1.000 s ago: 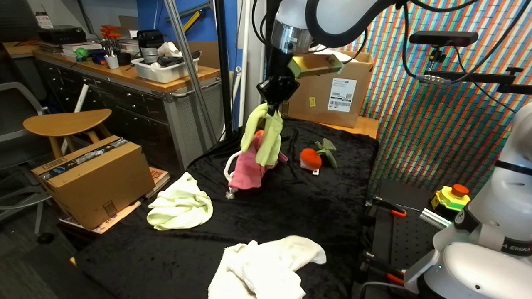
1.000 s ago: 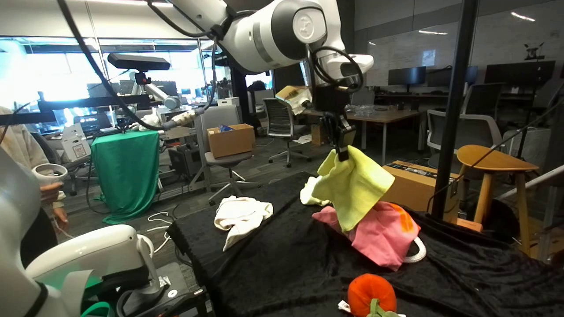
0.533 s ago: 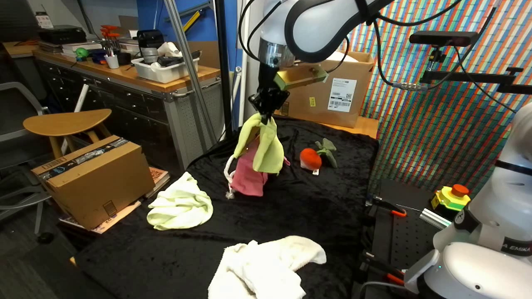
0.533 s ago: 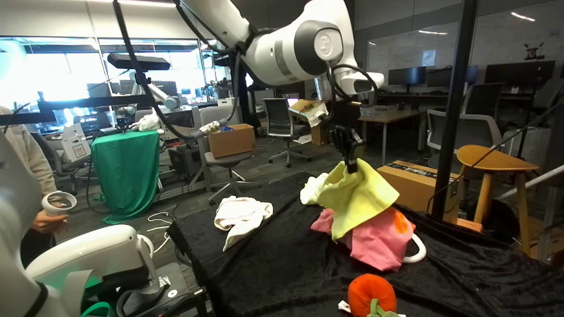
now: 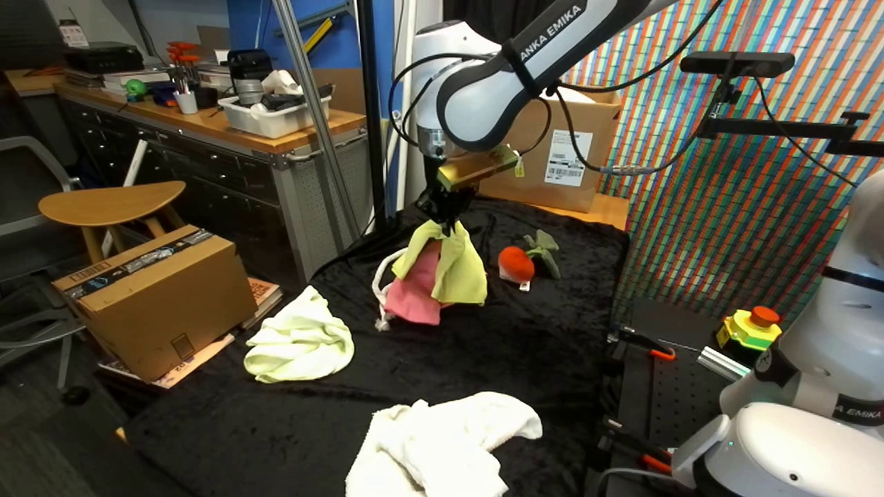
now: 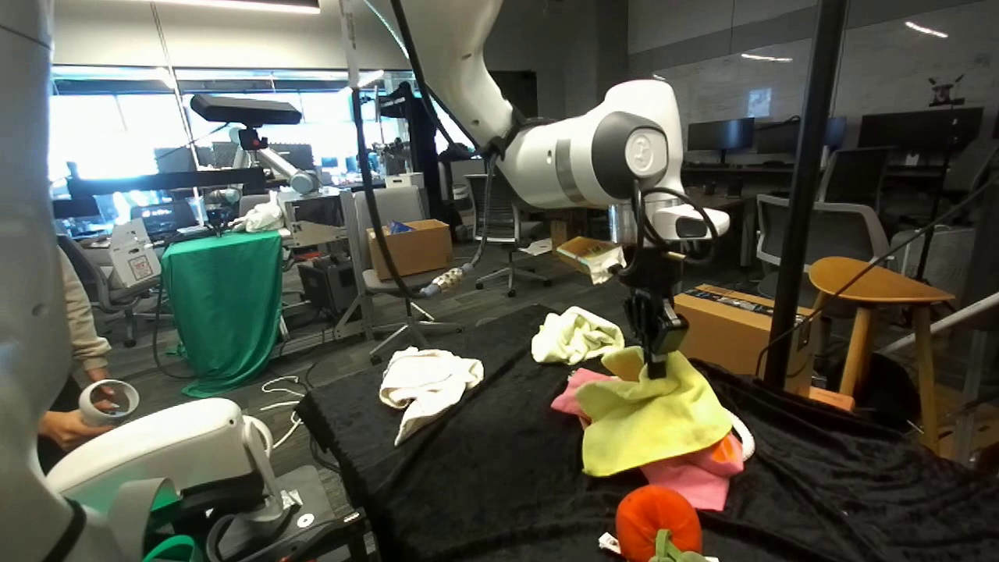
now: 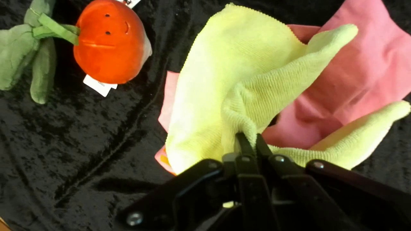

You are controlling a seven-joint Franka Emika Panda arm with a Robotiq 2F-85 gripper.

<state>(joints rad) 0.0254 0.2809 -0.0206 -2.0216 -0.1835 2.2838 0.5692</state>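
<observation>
Black velvety tablecloth (image 6: 484,484) spread out; in an exterior view we get the red plush (image 6: 652,513) up front — then our gripper (image 6: 657,367), clamped on the yellow cloth (image 6: 655,428), which hangs over the pink fabric (image 6: 695,482) and hides part of it. Behind — pale-green cloth (image 6: 577,337), cardboard box (image 6: 726,332), monitors (image 6: 719,140).

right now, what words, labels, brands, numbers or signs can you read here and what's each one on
"ANKA EMIKA": on the upper arm, cut off by a strap.
"A EMIKA": on the black band near the robot's base.
Too small or blurred: the white label on the back box, the tape on the other box, the tags on the red toy.
None seen on the yellow cloth.
</observation>
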